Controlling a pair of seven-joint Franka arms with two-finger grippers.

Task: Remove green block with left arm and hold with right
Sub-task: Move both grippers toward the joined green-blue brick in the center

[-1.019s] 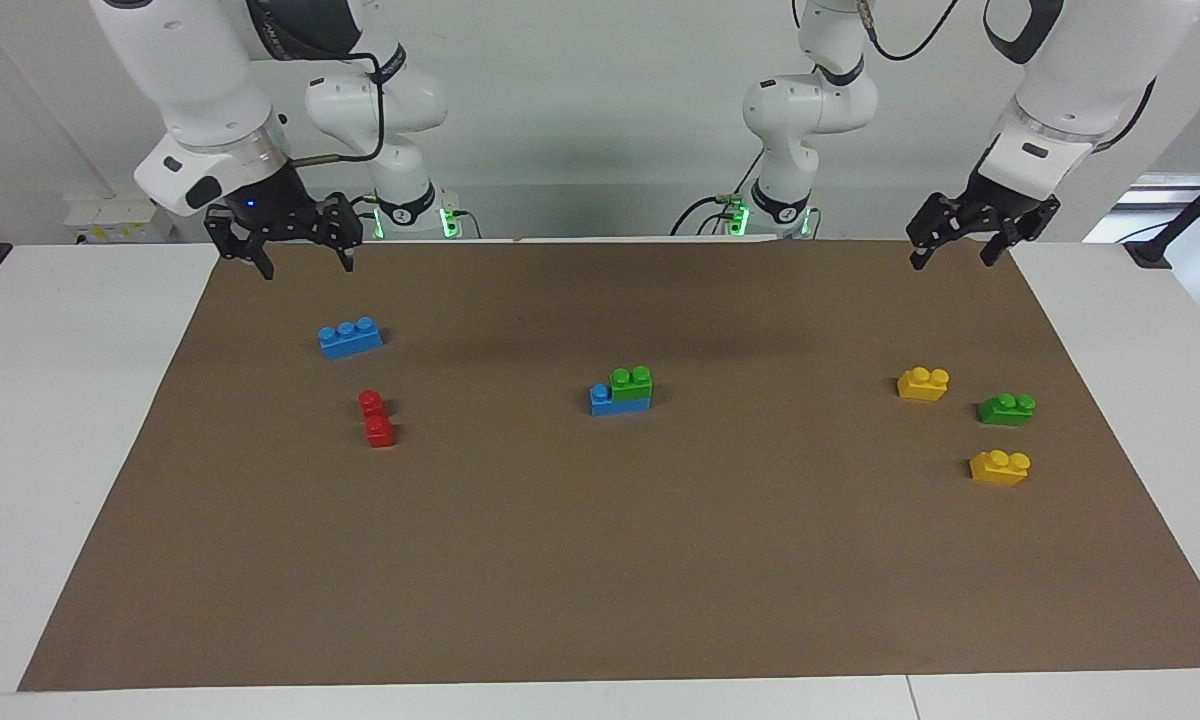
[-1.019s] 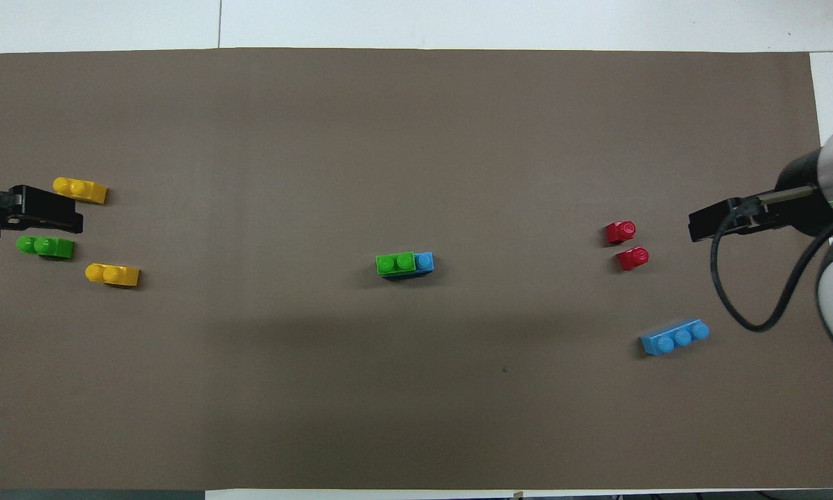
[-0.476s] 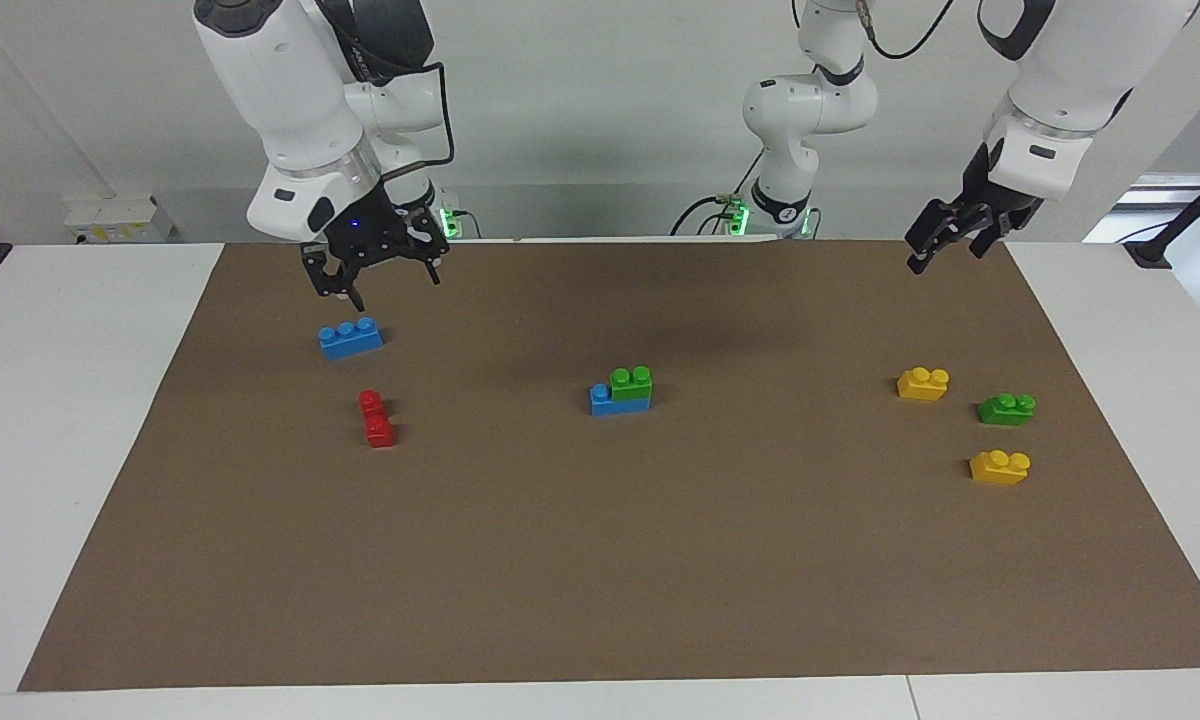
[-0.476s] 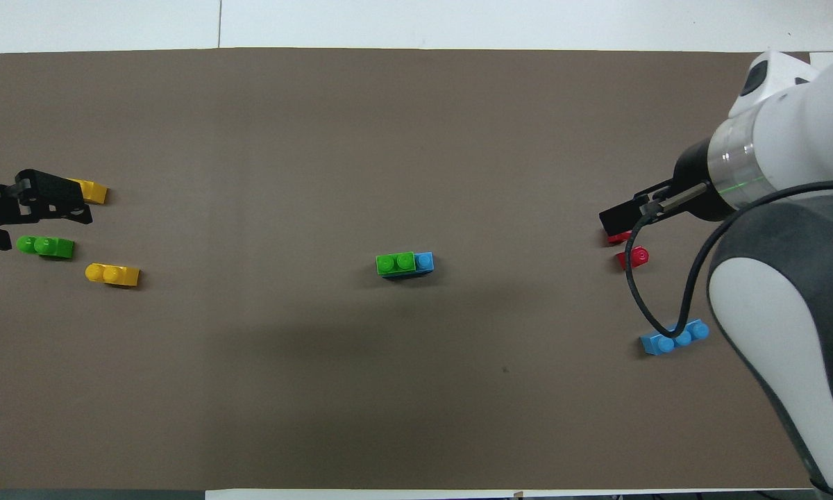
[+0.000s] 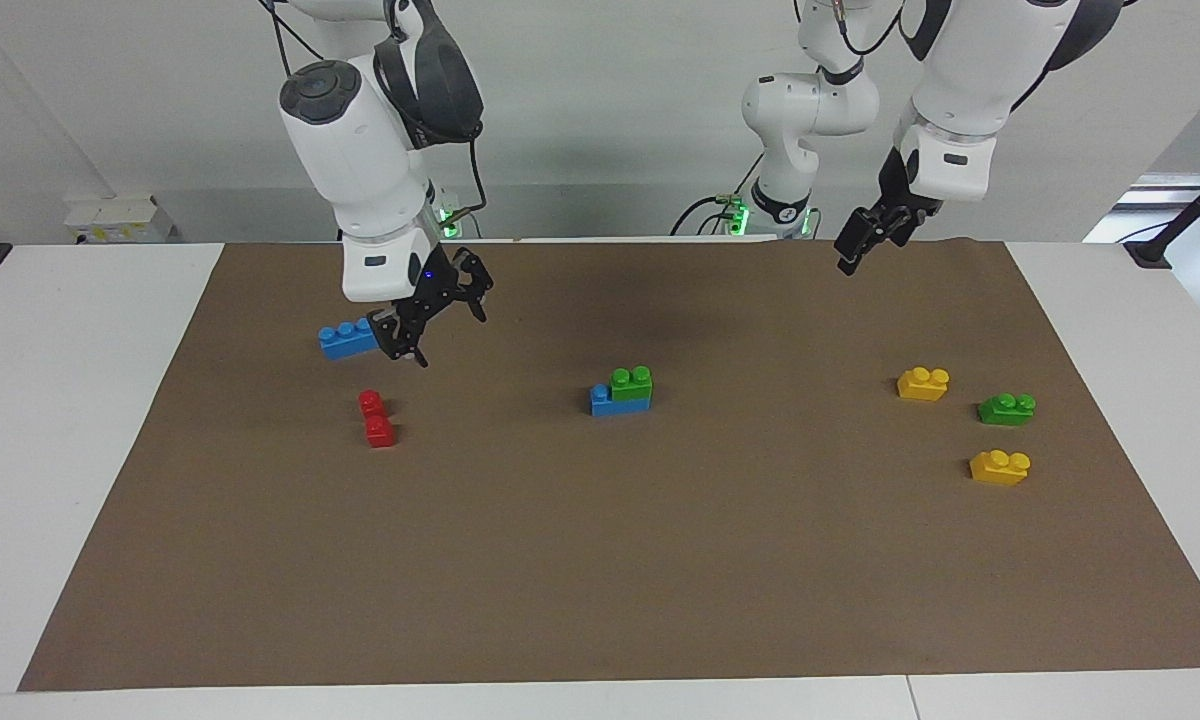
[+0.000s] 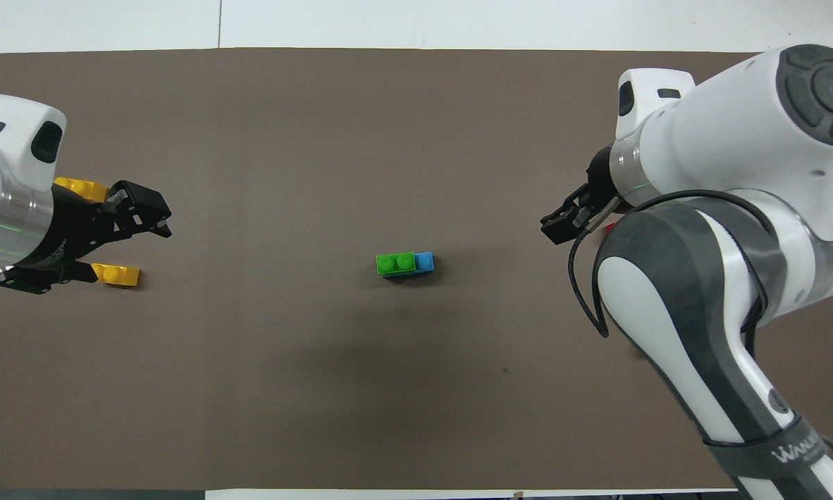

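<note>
A green block (image 5: 631, 382) with two studs sits on one end of a blue brick (image 5: 603, 402) at the middle of the brown mat; both also show in the overhead view, green block (image 6: 396, 262) and blue brick (image 6: 425, 261). A second, loose green block (image 5: 1007, 409) lies toward the left arm's end between two yellow bricks. My right gripper (image 5: 443, 327) is open and empty in the air beside a loose blue brick; it also shows in the overhead view (image 6: 559, 226). My left gripper (image 5: 852, 252) is open and empty, high over the mat's edge near the robots; it also shows in the overhead view (image 6: 160, 219).
A loose blue three-stud brick (image 5: 345, 339) and two red blocks (image 5: 375, 420) lie toward the right arm's end. Two yellow bricks (image 5: 923, 383) (image 5: 999, 467) lie toward the left arm's end. In the overhead view the arms cover several of these. The brown mat (image 5: 600, 560) covers the table.
Both arms have swung in from the ends of the table toward the middle. The right gripper came down past the loose blue brick. No block has moved.
</note>
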